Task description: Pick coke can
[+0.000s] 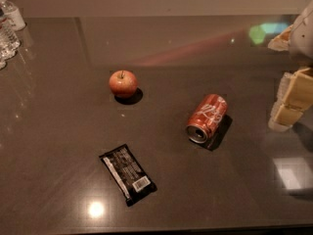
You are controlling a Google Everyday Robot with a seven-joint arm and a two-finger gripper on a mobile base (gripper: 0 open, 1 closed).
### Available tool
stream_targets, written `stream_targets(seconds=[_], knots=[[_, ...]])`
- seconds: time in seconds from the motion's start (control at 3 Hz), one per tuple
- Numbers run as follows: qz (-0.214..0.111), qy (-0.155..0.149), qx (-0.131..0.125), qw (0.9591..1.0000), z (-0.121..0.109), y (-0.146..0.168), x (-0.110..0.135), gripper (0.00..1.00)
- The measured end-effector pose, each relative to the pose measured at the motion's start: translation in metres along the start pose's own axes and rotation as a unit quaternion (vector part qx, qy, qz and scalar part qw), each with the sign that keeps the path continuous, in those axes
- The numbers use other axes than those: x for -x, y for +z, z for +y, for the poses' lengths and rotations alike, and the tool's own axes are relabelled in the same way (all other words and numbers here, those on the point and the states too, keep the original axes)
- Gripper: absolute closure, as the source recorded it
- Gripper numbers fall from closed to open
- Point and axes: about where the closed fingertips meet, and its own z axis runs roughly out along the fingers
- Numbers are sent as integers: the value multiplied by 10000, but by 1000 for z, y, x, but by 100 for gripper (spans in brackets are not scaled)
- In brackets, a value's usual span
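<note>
Approach step, no grasp yet. The can [207,118] lay on its side on the table [58,131], at 4 o'clock from the apple [122,83], with its silver end pointing to 7. The gripper [291,101] hung at the can's 3 o'clock, well apart. It was open. My read on the next move: travel toward 9, drop, and close across the can's body, not its ends.

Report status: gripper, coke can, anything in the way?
Gripper at right edge, apart from the can. Coke can on its side, mid-table. Apple and black wrapper lie left of it, not touching; nothing between gripper and can.
</note>
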Motion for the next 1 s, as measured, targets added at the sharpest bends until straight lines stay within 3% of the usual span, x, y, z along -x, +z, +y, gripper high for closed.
stream_targets(seconds=[0.67,1.0], knots=[[-193,-179,-45,9996,0,0,7,0],[-530,-638,-18,9966,1,4,24,0]])
